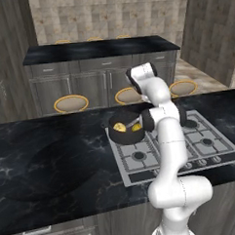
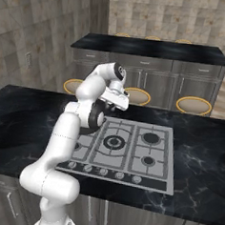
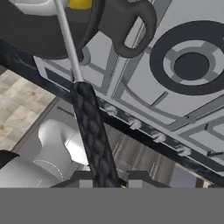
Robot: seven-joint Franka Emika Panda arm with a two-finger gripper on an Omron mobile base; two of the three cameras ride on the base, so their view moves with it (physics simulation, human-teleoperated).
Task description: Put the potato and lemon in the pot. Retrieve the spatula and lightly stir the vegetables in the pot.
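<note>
Now, gripper [image 3: 107, 181] clamped on spatula [image 3: 89, 131] handle

walls: tan tile [image 1: 109, 15], wood panels [image 1: 8, 52] | counters: black marble [image 1: 53, 157] | stools: round, tan [image 1: 71, 103]

- The round, low, dark metal pot [image 1: 124, 125] sits on the far left burner of the grey steel stovetop [image 1: 208, 144], set in the black marble bench [image 1: 53, 162].
- Two small yellow vegetables [image 1: 119, 127] lie side by side in the pot.
- The thin-handled spatula [image 3: 89, 127] reaches into the pot.
- Three round stools [image 1: 71, 103] stand beyond the bench.
</note>
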